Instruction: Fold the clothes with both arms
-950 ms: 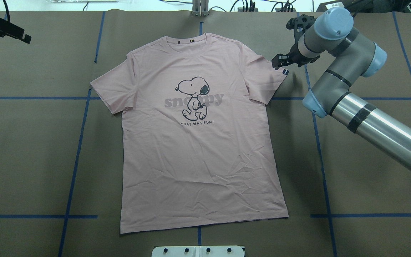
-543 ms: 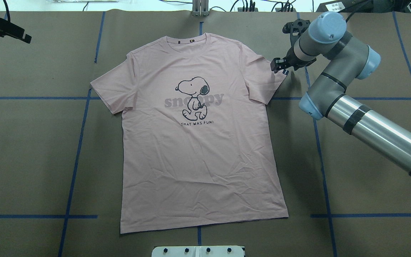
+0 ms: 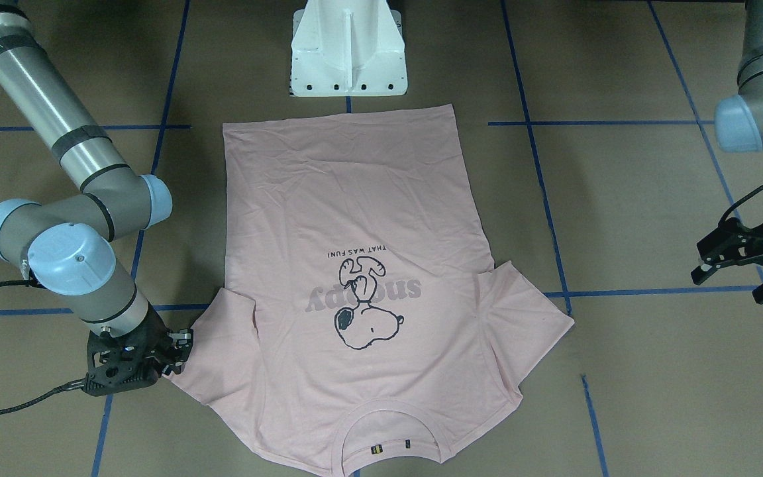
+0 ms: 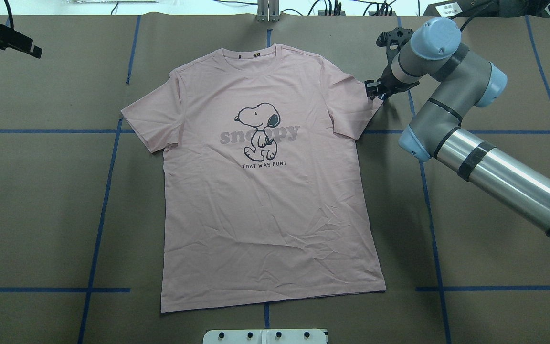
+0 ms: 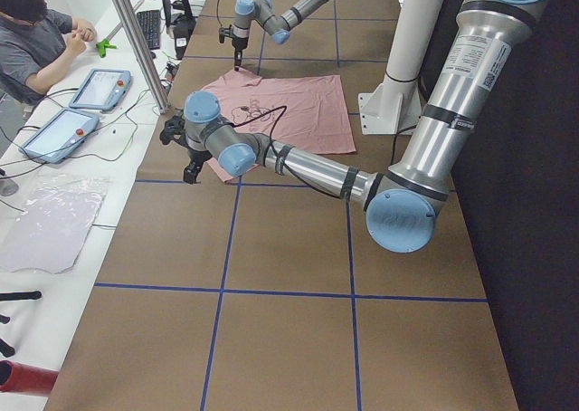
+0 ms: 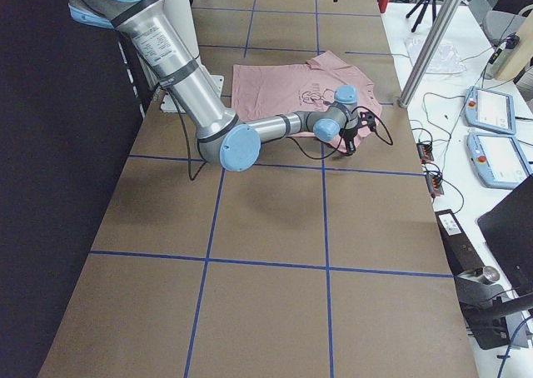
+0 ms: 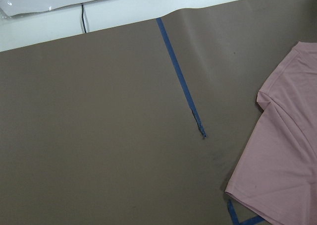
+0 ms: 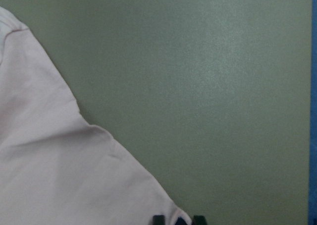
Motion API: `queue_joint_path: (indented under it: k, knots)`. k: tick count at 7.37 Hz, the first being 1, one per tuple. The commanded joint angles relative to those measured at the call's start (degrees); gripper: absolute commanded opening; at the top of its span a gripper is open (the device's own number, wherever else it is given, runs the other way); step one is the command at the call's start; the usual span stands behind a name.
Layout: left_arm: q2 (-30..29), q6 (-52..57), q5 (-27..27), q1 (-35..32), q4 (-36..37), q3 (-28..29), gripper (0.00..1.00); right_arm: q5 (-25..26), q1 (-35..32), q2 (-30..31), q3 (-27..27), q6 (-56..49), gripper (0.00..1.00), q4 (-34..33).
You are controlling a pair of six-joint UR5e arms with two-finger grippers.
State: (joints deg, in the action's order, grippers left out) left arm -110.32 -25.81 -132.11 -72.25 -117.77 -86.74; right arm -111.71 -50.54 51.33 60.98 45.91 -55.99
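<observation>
Left pincer hangs released, well off the T-shirt, which lies flat mid-tabletop, print up. Right pincer straddles the sleeve tip, jaws not yet clenched: seat the fabric deep before you close. Print reads "snoopy", "THAT WAS FUN!".
</observation>
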Motion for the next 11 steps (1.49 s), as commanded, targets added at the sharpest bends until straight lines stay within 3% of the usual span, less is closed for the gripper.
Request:
queue_joint_path:
  k: [1, 4, 7, 8, 9, 11]
  knots:
    - [-0.1, 0.0, -0.1, -0.2, -0.1, -0.1, 1.00, -0.2, -0.2, -0.6, 0.5, -0.2, 0.02, -0.1]
    - [-0.2, 0.1, -0.2, -0.2, -0.2, -0.2, 0.99, -1.7, -0.3, -1.8, 4.0, -0.1, 0.00, -0.2]
    - [-0.2, 0.1, -0.2, -0.3, -0.2, -0.2, 0.99, -1.7, 3.4, -9.2, 4.0, 7.1, 0.00, -0.5]
    - [-0.2, 0.1, -0.2, -0.4, -0.2, -0.3, 0.99, 0.9, 5.6, -11.7, 2.4, 8.7, 0.00, -0.5]
    - [-0.2, 0.1, -0.2, -0.5, -0.2, -0.4, 0.99, 5.1, 7.3, -15.4, -2.5, 8.8, 0.00, -0.4]
    - [-0.4, 0.0, -0.1, -0.4, -0.2, -0.4, 0.99, 8.0, 8.1, -17.7, -6.5, 8.8, 0.00, -0.4]
